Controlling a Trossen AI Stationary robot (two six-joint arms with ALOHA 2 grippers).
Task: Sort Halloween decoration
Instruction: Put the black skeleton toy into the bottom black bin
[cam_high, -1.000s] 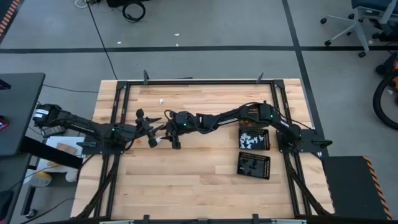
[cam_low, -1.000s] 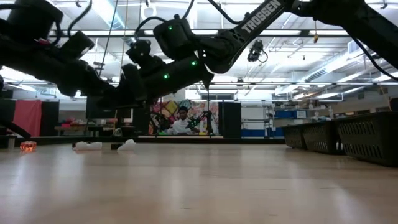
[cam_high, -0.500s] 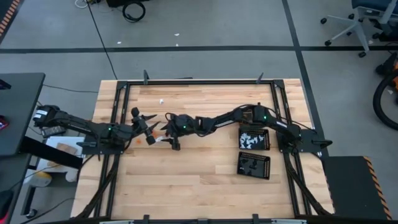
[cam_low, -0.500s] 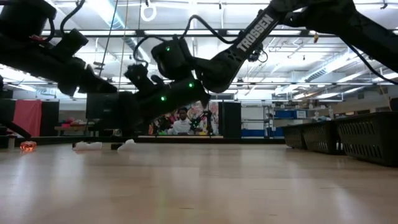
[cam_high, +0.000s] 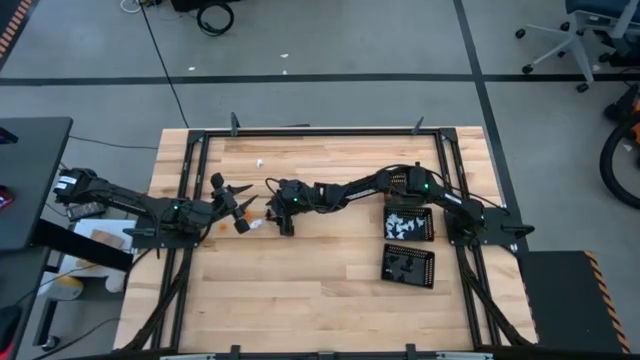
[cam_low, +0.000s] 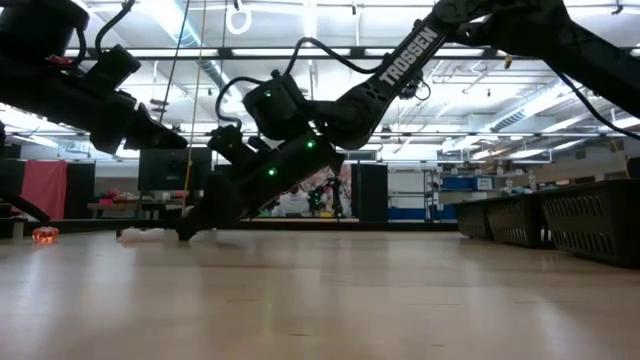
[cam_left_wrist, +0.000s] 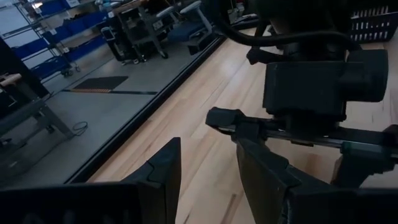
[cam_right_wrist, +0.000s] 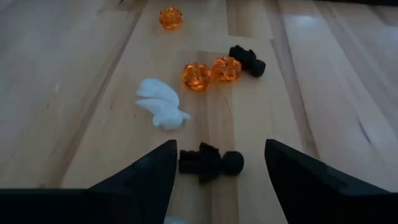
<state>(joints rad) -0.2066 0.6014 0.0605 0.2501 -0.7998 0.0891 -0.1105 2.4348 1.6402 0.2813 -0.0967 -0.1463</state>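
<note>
The Halloween decoration lies as small loose pieces on the wooden table (cam_high: 320, 300), left of centre. In the right wrist view I see a black piece (cam_right_wrist: 210, 163), a white one (cam_right_wrist: 160, 106), three orange ones (cam_right_wrist: 196, 76) and a second black one (cam_right_wrist: 247, 61). My right gripper (cam_right_wrist: 217, 180) is open and low over the table. Its fingers stand on either side of the nearest black piece without touching it. In the low view its tips (cam_low: 190, 232) are near the wood. My left gripper (cam_left_wrist: 208, 174) is open and holds nothing. It hovers just left of the pieces (cam_high: 245, 208), facing the right gripper.
Three black perforated trays stand at the right: the middle one (cam_high: 409, 224) holds white pieces, the nearest one (cam_high: 407, 265) black ones. A lone white piece (cam_high: 259, 162) lies toward the far edge. A black frame (cam_high: 190, 190) runs around the table.
My right gripper has sunk toward the table and tipped its fingers lower, and its tips now stand near the wood at the pieces. The pieces have stayed where they were.
</note>
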